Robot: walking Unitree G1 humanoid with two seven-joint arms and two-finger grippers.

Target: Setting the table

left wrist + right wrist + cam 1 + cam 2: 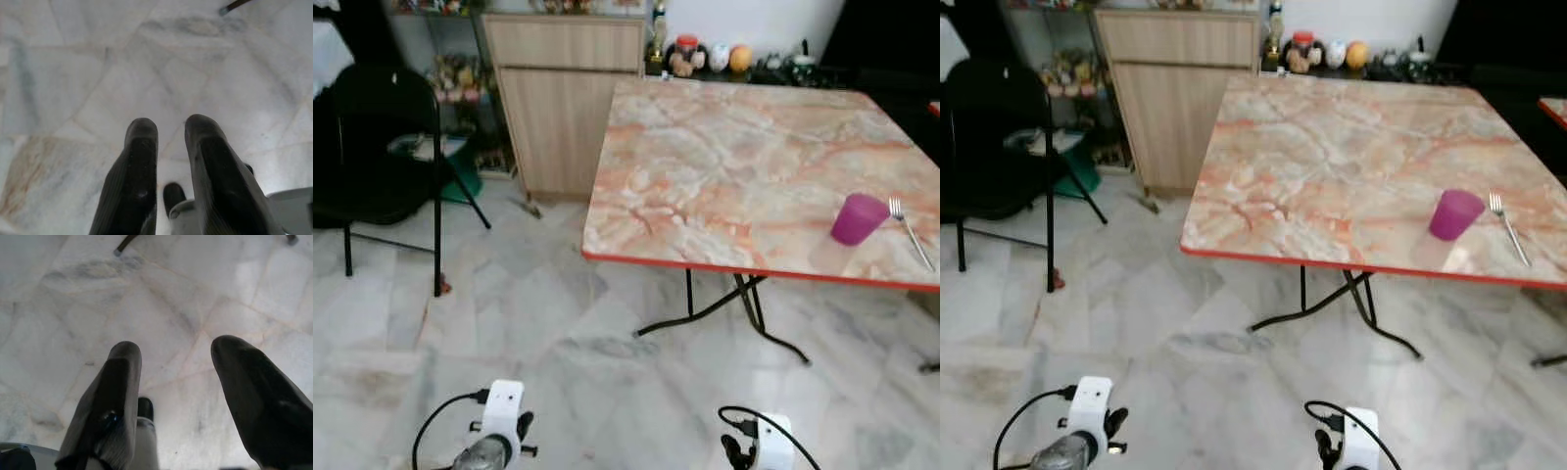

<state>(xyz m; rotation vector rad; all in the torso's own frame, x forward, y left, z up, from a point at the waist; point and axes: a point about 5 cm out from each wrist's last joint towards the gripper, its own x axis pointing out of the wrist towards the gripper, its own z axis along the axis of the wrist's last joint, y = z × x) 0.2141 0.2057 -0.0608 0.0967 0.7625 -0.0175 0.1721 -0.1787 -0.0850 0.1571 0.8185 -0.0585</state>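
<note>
Stood short of the marble table [724,166] with only a purple cup [858,217] and fork [909,231] laid near its front edge, left gripper [168,142] narrowly parted, right gripper [195,377] wide, both empty, most settings apparently outstanding.

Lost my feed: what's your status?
Left gripper and right gripper low, empty, open. Purple plastic cup beside silver fork on marble-patterned table. Black folding chair left.

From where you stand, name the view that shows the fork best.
Right eye view: the fork lies whole on the table, right of the purple cup. The left eye view has it near the frame edge. Both wrist views face floor tiles.
</note>
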